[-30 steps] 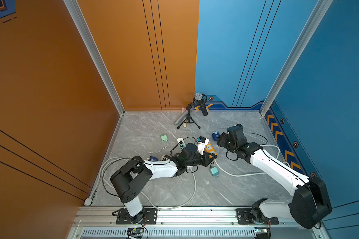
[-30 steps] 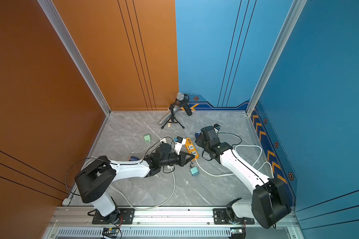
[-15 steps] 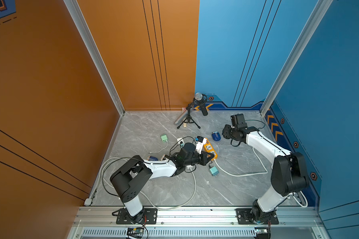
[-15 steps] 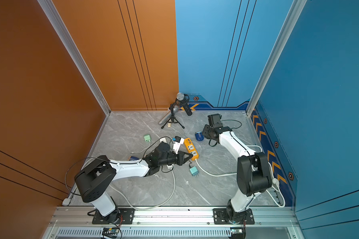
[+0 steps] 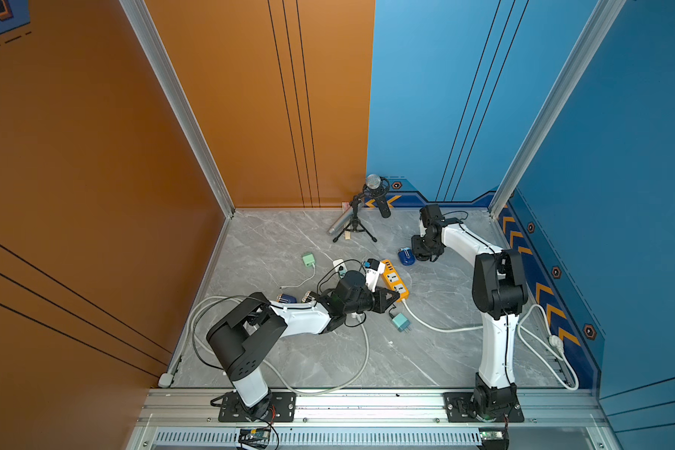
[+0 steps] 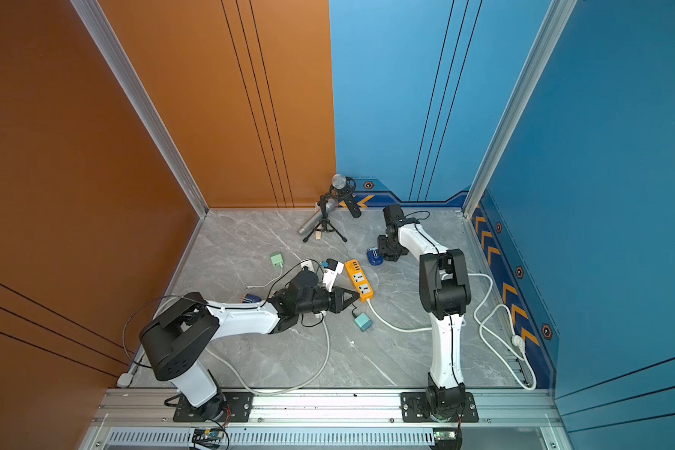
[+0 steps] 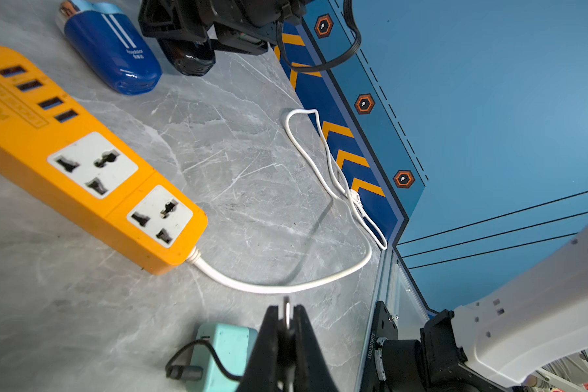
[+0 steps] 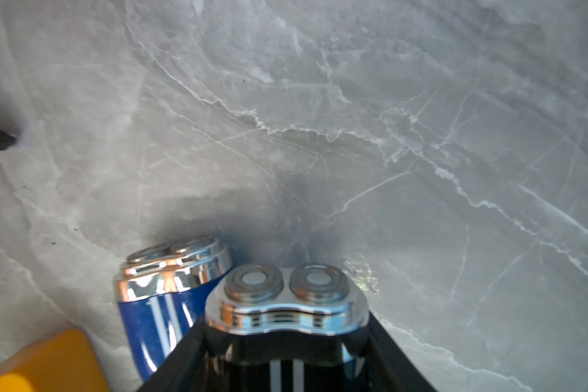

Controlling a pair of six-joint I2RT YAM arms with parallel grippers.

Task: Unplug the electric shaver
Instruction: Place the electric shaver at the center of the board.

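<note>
- The grey marble table (image 5: 425, 362) carries everything.
- The left arm (image 5: 301, 321) reaches low across the middle. The left claw (image 5: 396, 297) is nearly closed with a thin cord in its grip, its tip just beside the near end of the power strip.
- The right arm (image 5: 464, 241) bends toward the far right. The right claw (image 5: 421, 256) is partway open, with its two sides clamped on the black shaver.
- A microphone stand (image 5: 353, 224) sits far, mid-table.
- The orange power strip (image 5: 394, 280) lies in the middle with its socket holes showing.
- The black shaver (image 8: 286, 305) is far right in the right claw, with twin round heads.
- A blue shaver (image 5: 406, 257) lies just left of it.
- A teal adapter (image 5: 399, 322) lies near the strip, trailing a black cord.
</note>
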